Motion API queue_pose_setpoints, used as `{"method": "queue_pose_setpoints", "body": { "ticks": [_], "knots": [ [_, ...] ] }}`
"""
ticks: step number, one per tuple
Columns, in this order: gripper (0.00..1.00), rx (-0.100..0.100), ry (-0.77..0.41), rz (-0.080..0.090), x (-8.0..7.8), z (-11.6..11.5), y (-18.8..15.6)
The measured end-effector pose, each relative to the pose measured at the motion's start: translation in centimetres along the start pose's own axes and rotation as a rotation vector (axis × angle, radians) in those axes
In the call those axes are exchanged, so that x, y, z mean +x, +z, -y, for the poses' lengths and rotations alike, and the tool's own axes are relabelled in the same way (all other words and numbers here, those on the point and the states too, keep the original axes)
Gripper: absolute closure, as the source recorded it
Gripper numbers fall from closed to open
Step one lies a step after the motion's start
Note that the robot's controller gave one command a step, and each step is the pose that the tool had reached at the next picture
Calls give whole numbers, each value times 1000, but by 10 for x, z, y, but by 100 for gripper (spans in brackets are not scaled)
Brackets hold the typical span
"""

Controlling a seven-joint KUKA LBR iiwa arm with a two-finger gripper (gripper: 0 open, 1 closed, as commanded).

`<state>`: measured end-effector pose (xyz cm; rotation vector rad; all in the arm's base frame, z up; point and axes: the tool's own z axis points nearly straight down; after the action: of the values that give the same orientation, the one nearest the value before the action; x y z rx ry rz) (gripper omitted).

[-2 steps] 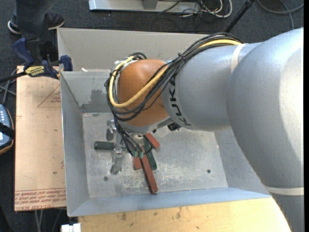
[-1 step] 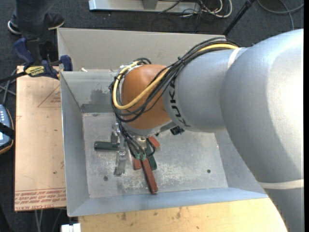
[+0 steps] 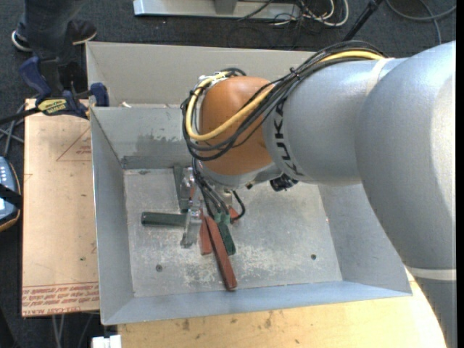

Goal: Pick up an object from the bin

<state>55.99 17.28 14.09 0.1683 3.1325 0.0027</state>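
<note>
Grey metal bin (image 3: pixel 109 194), arm in from the right edge, orange wrist cover (image 3: pixel 232 125) over the bin's middle. Gripper (image 3: pixel 191 214) hangs low at the centre of the bin floor, partly hidden under the cover; cannot tell whether it is open or closed, nor whether it has hold of anything. Several things cluster at it, among them: a dark flat bar (image 3: pixel 161 220) lying toward the left wall, its near end at the gripper; a red-brown strip (image 3: pixel 223 265) slanting toward the front edge; a dark green piece (image 3: pixel 227 239) lying against the strip.
</note>
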Motion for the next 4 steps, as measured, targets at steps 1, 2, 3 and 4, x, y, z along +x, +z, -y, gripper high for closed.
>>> {"method": "queue_pose_setpoints", "body": {
  "ticks": [1, 2, 3, 4],
  "knots": [
    [0, -1, 78, 0, -9, -11, 71],
    [100, -2, 60, -2, -19, -39, 70],
    [100, -2, 61, -2, -19, -39, 70],
    [100, 0, 61, -4, -18, -39, 68]
  ]
}}
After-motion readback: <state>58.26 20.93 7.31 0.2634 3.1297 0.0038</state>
